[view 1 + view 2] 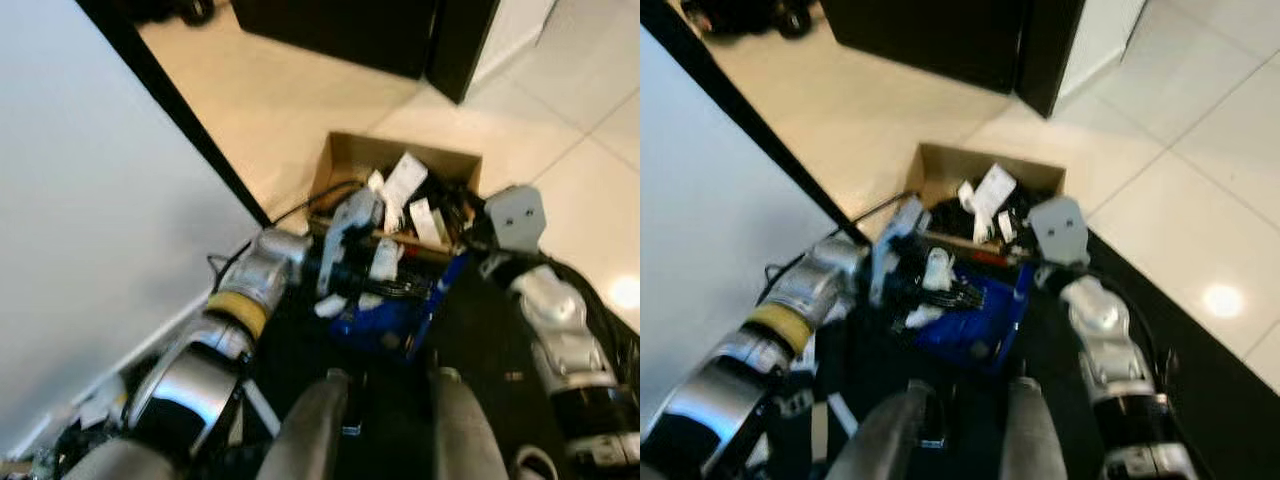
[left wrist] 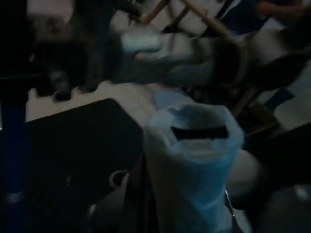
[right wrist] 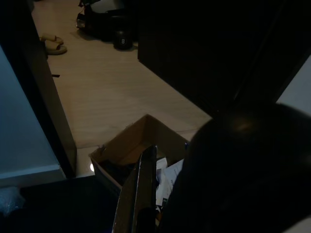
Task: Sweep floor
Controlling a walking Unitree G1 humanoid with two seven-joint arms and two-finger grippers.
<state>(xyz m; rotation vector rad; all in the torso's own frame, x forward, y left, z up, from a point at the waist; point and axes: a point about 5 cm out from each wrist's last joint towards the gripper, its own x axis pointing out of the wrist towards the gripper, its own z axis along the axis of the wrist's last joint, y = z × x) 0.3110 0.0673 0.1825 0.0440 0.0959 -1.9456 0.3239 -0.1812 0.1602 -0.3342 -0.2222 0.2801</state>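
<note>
A blue dustpan-like object [image 1: 388, 322] sits low in front of me, over dark flooring. My left gripper [image 1: 365, 280] reaches across it from the left, right above or against it; blur hides any grip. Just beyond is an open cardboard box [image 1: 345, 160] holding white paper scraps and dark bits. A thin cardboard rim [image 1: 405, 240] lies along the box's near edge and my right gripper's fingers run through the right wrist view. My right arm comes up on the right, its grey wrist plate [image 1: 515, 215] beside the box's near right corner.
A pale wall [image 1: 90, 200] with a black edge strip stands close on my left. Dark cabinets [image 1: 350, 30] stand beyond the box. Beige tile floor [image 1: 580, 150] opens to the right and ahead. My two grey legs [image 1: 320, 430] are at the bottom.
</note>
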